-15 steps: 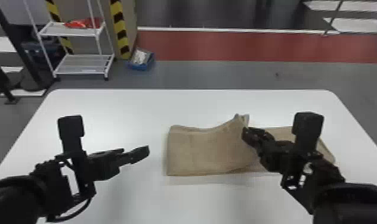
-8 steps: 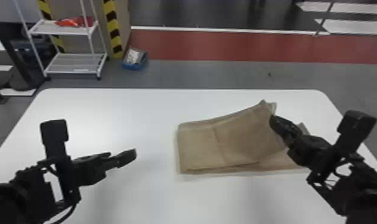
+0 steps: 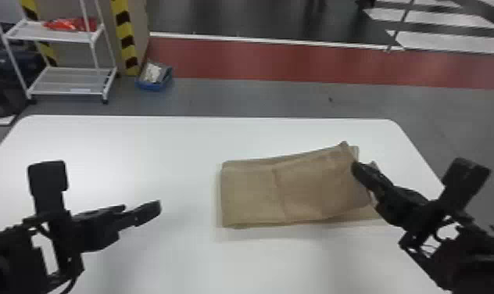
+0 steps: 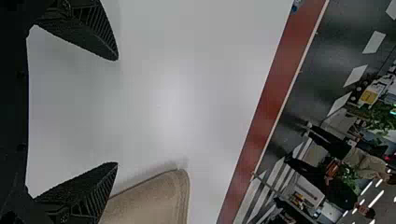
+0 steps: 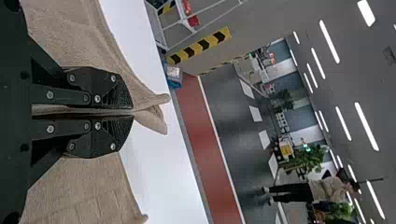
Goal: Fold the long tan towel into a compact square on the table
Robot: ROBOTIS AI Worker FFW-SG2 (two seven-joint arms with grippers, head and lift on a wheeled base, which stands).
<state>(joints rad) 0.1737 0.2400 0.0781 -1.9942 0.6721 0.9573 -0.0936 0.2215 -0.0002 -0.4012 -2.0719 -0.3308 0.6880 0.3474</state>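
Bench (image 3: 172, 148): tan towel (image 3: 254, 195) at 3 o'clock.
Should be squared and laid flat before release; right jaws clamped on it, left jaws apart at 9 o'clock.

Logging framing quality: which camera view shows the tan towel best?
The head view: it shows the tan towel nearly whole, with its folded-over layer. The left wrist view catches one rounded corner; the right wrist view, cloth pinched in the right hand, close up.
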